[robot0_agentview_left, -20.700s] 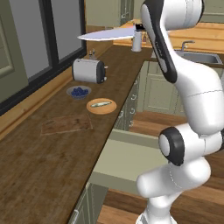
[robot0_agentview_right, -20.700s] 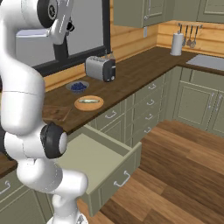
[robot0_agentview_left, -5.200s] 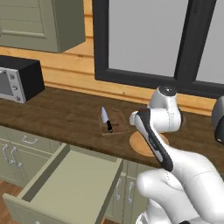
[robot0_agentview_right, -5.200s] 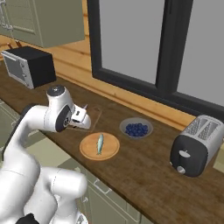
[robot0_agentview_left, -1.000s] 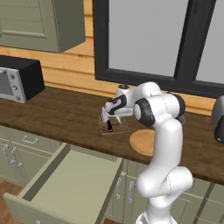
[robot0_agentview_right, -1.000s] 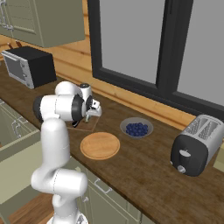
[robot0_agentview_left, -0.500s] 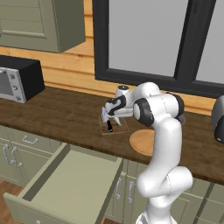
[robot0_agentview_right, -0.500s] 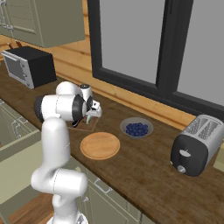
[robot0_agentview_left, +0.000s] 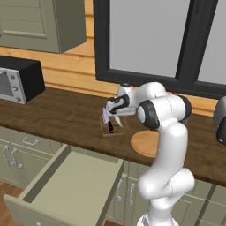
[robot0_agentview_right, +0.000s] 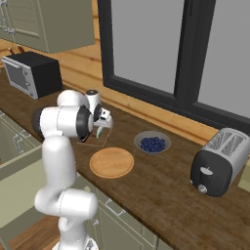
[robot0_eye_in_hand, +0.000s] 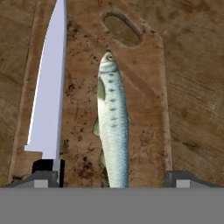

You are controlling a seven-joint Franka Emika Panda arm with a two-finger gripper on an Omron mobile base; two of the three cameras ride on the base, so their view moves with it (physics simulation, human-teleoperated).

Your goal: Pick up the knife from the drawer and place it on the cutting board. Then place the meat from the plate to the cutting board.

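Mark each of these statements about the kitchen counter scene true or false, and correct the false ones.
1. The meat, a small fish, lies on the cutting board. True.
2. The knife is still in the drawer. False: it lies on the cutting board beside the fish, and the open drawer holds nothing visible.
3. The plate still has the meat on it. False: the plate is bare.
4. The gripper is shut on the fish. False: in the hand view its fingertips stand wide apart, one on each side of the fish, not clamping it.
5. A bowl of blueberries sits on the counter between the plate and the toaster. True.
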